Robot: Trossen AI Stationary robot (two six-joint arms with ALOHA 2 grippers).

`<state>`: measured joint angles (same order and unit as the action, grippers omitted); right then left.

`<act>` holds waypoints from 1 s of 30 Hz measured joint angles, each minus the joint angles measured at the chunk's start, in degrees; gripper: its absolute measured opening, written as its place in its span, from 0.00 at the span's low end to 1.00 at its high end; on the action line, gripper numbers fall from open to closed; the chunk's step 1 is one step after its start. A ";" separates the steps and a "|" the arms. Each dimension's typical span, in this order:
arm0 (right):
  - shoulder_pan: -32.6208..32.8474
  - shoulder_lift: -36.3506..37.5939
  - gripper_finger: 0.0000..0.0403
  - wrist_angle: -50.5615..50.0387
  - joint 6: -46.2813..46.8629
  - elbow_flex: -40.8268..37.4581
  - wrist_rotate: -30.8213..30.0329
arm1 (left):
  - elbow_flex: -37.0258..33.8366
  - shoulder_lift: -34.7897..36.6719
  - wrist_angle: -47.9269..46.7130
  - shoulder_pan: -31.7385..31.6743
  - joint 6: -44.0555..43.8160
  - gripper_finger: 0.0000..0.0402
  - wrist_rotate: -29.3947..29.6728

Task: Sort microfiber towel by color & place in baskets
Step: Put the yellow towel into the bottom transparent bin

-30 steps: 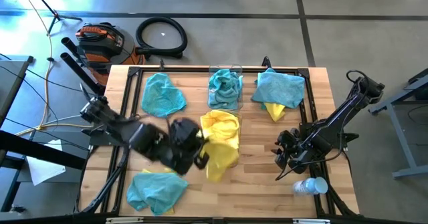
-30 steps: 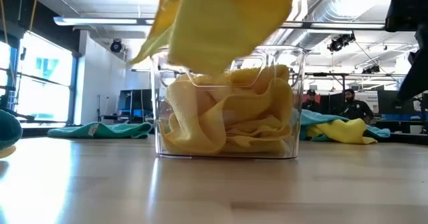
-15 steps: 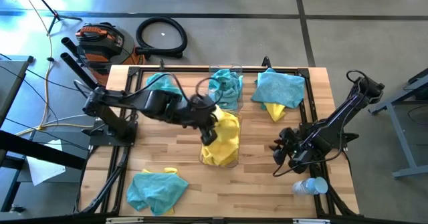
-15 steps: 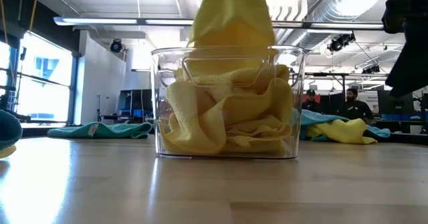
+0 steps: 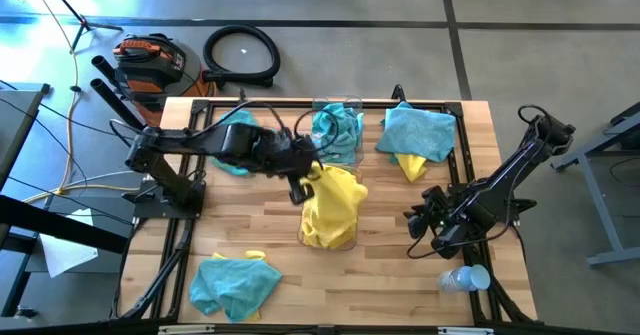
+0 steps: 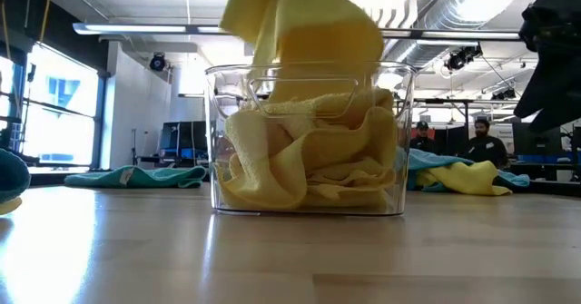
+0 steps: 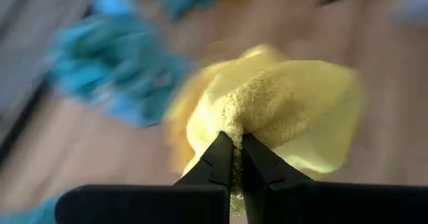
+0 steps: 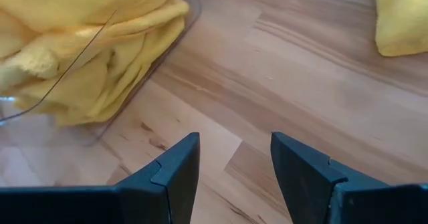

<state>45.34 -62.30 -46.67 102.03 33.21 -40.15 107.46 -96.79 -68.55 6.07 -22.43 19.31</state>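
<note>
A clear basket (image 5: pixel 330 237) (image 6: pixel 309 141) heaped with yellow towels stands mid-table. My left gripper (image 5: pixel 303 182) (image 7: pixel 235 140) is above its far left side, shut on a yellow towel (image 5: pixel 335 197) (image 6: pixel 304 23) that drapes over the basket's open top. Behind it, a second clear basket (image 5: pixel 337 130) holds teal towels. Loose towels lie around: teal at far left (image 5: pixel 232 140), teal over yellow at far right (image 5: pixel 415 135), and teal at near left (image 5: pixel 232 280). My right gripper (image 5: pixel 415 220) (image 8: pixel 234 164) waits open, low over the wood right of the yellow basket. My left gripper pinches a bunched fold of the yellow towel (image 7: pixel 234 120) between its two shut fingers, coming slanting down from the table's left. The towel hangs slack below the fingers, down to the basket's rim (image 6: pixel 309 68). I cannot tell whether it rests on the towels inside.
A white plastic bottle (image 5: pixel 465 277) lies at the near right corner. Black frame rails (image 5: pixel 290 103) run along the table's edges. Bare wood (image 5: pixel 390 275) shows between the yellow basket and the table's near edge. People stand in the room beyond the table (image 6: pixel 477 139).
My left gripper has swung from the basket's near left toward the far edge, rolling its wrist and staying shut on the yellow towel. The towel still hangs over the basket's open top. My right gripper has rolled in place.
</note>
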 joint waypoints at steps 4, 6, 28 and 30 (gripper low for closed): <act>0.00 0.00 0.45 -0.60 2.92 0.00 -0.36 | -0.64 -1.28 -0.19 -1.91 2.54 0.00 -1.34; -0.04 0.02 0.45 -0.77 3.84 0.00 -0.54 | -2.62 -1.64 2.38 -1.95 6.14 0.00 -4.44; -3.72 -2.29 0.45 2.13 5.56 -0.02 0.37 | -14.51 -25.63 18.89 -1.49 6.85 0.07 -14.53; -3.72 -2.47 0.45 2.14 5.54 -0.02 1.06 | -14.49 -26.26 18.91 -1.43 5.81 0.10 -14.71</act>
<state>41.63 -64.77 -44.52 107.57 33.19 -39.09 92.97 -123.05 -49.65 4.65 -16.62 4.60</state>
